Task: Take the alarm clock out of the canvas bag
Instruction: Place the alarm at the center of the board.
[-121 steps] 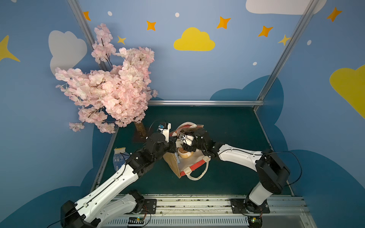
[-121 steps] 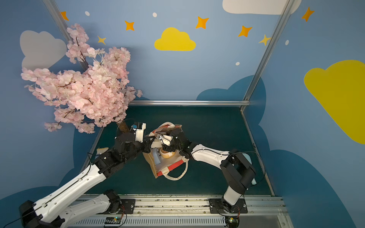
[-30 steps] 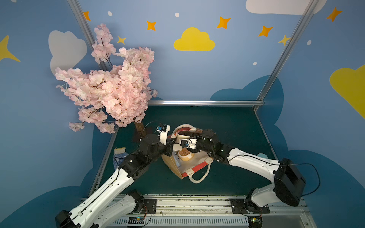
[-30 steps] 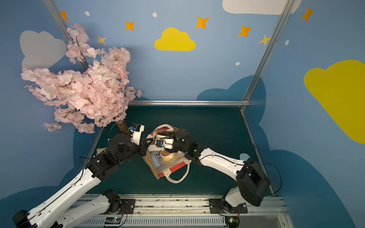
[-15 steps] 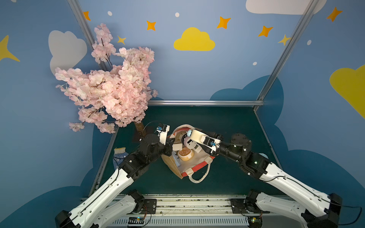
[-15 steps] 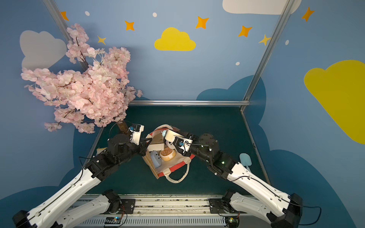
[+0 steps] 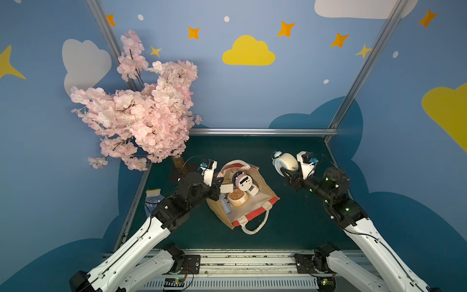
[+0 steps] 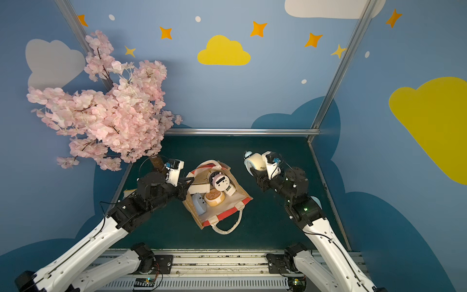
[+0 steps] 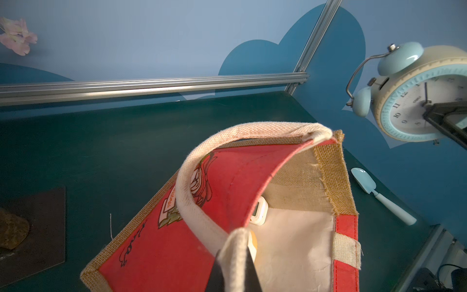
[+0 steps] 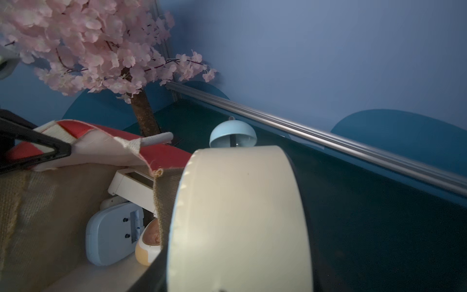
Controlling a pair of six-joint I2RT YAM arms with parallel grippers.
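Note:
The cream alarm clock [image 7: 284, 163] with pale blue bells hangs in the air to the right of the canvas bag [image 7: 264, 193], clear of it. My right gripper [image 7: 286, 174] is shut on its body, which fills the right wrist view [image 10: 240, 215]. The left wrist view shows the clock face [image 9: 417, 101] with one of the right gripper's dark fingers [image 9: 444, 118] across it. The bag [image 8: 227, 209] stands open on the green table. My left gripper [image 7: 218, 183] is shut on its cream handle [image 9: 192, 202] at the left rim.
Inside the bag lie a pink round clock [image 7: 244, 182], a white box [image 7: 226, 187], a tan round thing [image 7: 236, 198] and a pale blue device [image 10: 111, 235]. A pink blossom tree [image 7: 141, 118] stands back left. A light blue scoop [image 9: 379, 197] lies by the right wall.
My right arm has drawn the alarm clock up out of the bag and swung it to the right and back. The left gripper has kept its hold on the handle.

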